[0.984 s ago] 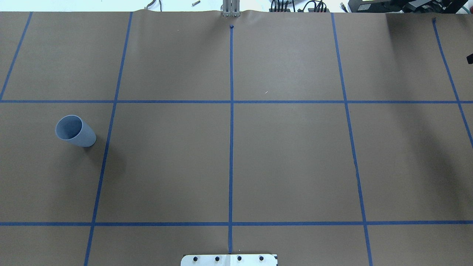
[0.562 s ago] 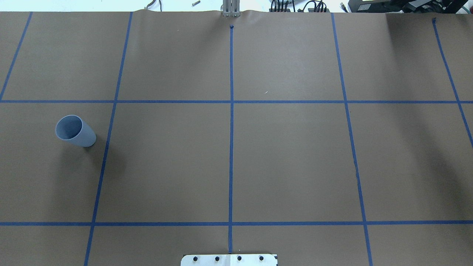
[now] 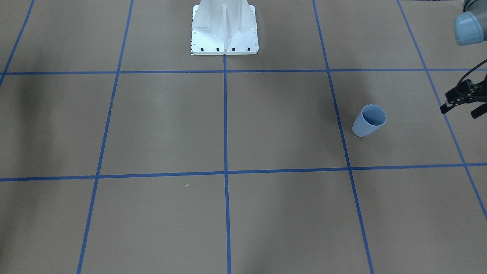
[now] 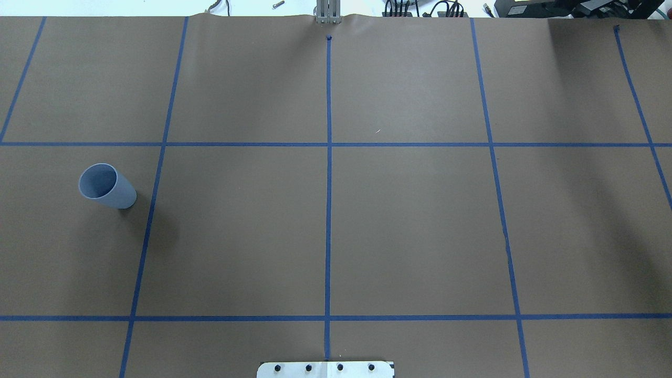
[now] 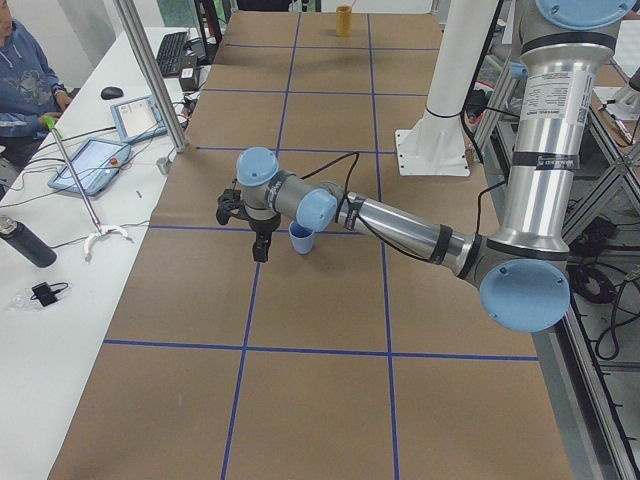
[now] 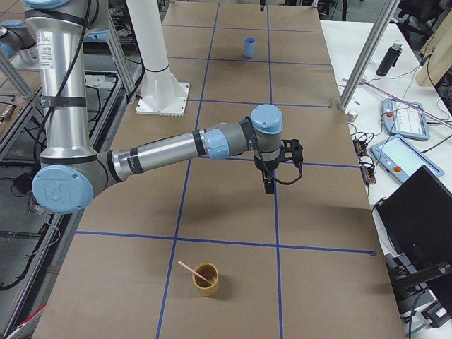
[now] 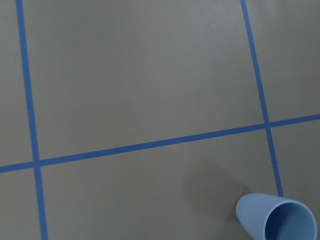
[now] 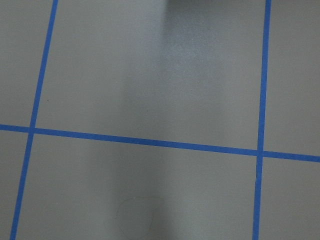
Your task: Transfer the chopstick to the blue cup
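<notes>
Thin pinkish chopstick (image 6: 188,269) sits in the short ochre round cup (image 6: 205,278), leaning, with its upper end sticking out past the rim. That cup stands upright at the right-arm end of the table; in the exterior left view it's a small shape at the far end.

Pale blue plastic cup (image 4: 106,186) is at the opposite end, on the left-arm side, upright with its mouth up. The inside looks empty in the left wrist view, where it sits at the lower right corner just beside a tape line. The 2 cups are well apart.

Left gripper (image 3: 458,113) hangs above the table beside the blue cup, not touching it. Its 2 fingers are apart with nothing between them.

Right gripper (image 6: 268,185) points down over the mid-table, near a tape crossing and well apart from the ochre cup. It shows only in the side view, with its fingers apart. The right wrist view shows only paper and tape.

Brown paper-covered table (image 4: 420,236) carries a blue tape grid (image 4: 328,210). White robot pedestal (image 3: 224,26) is bolted at the robot-side edge.
</notes>
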Available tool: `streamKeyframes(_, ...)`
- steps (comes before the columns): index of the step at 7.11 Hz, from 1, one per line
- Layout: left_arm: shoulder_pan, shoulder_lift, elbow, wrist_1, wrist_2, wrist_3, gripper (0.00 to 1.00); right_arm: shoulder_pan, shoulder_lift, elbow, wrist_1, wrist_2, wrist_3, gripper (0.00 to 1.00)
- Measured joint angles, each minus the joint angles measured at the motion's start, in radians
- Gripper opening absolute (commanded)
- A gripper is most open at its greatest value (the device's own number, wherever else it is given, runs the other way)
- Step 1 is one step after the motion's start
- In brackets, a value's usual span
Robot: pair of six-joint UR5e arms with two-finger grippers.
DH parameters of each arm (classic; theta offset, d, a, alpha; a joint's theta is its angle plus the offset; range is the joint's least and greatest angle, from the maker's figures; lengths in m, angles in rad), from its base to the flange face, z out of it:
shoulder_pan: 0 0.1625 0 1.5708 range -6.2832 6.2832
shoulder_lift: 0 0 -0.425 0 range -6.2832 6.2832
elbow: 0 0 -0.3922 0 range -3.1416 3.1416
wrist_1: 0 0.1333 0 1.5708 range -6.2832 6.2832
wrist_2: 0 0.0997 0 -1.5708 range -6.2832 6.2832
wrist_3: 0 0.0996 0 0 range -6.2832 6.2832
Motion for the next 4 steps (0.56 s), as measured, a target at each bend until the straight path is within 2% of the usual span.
streamKeyframes(4, 0.207, -0.001, 0.018, -0.111, 0.062, -0.213, 0.98, -0.012, -0.004, -0.006, -0.001, -0.001, 0.000, 1.00)
